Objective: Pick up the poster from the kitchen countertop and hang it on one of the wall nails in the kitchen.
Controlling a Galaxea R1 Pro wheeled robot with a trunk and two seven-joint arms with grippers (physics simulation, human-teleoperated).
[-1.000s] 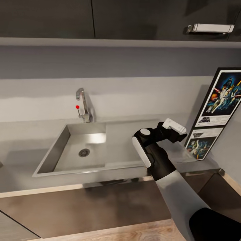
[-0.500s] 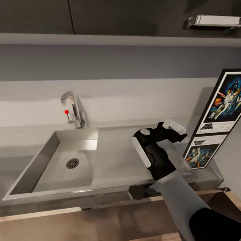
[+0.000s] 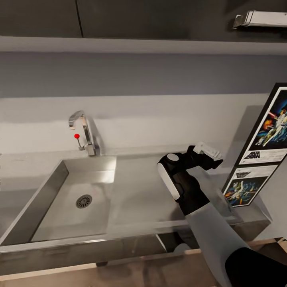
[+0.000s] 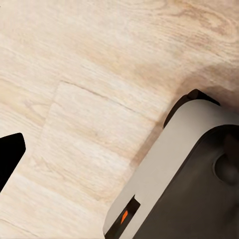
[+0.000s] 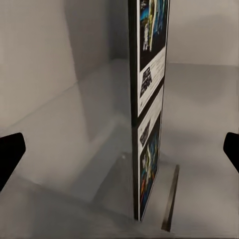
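The poster [image 3: 259, 153] stands upright on the kitchen countertop [image 3: 139, 191], leaning at the right-hand wall. The right gripper [image 3: 207, 155] hovers just beside it, fingers spread wide and empty. A careless push could tip the thin frame over.

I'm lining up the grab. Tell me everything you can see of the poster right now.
The poster is a thin, flat portrait panel with a black frame, white border and dark blue artwork of figures above smaller printed panels. It stands on its bottom edge at the right end of the kitchen countertop, tilted back toward the wall; its right part is cut off in the head view. The right wrist view sees it nearly edge-on. The right claw is open just short of it, not touching.
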